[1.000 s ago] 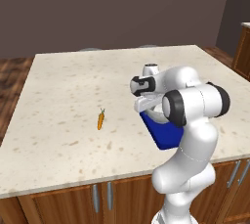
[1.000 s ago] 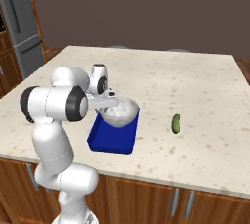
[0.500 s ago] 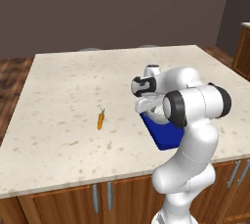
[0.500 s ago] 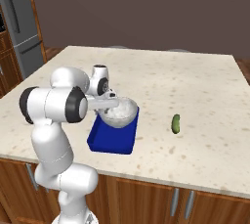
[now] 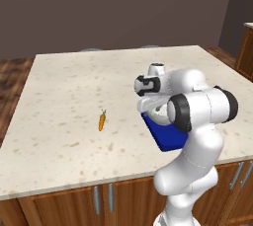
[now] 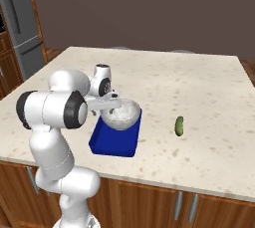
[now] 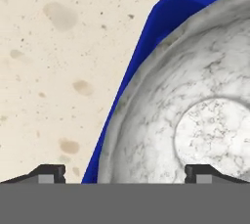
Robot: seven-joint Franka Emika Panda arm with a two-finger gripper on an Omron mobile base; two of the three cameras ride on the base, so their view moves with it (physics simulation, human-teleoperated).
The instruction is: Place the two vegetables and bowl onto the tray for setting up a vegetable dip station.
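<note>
The speckled whitish-grey bowl (image 6: 123,116) rests on the far end of the blue tray (image 6: 112,141), which lies on the counter in front of the arm. My gripper (image 6: 113,104) hangs over the bowl's left rim, open; in the hand view the two fingertips (image 7: 49,171) stand wide apart on either side of the rim of the bowl (image 7: 195,96), with the tray (image 7: 146,42) beneath. The orange carrot (image 5: 102,120) lies on the counter left of the tray (image 5: 165,136). The dark green cucumber-like vegetable (image 6: 179,126) lies right of the tray.
The speckled beige counter (image 5: 74,87) spreads wide around the tray, with wooden cabinet fronts below its near edge. A grey fridge (image 6: 22,28) stands at the far left of the right base view.
The jaws have spread from nearly shut to wide open, letting go of the bowl's rim. The bowl stays on the tray and the arm has barely moved.
</note>
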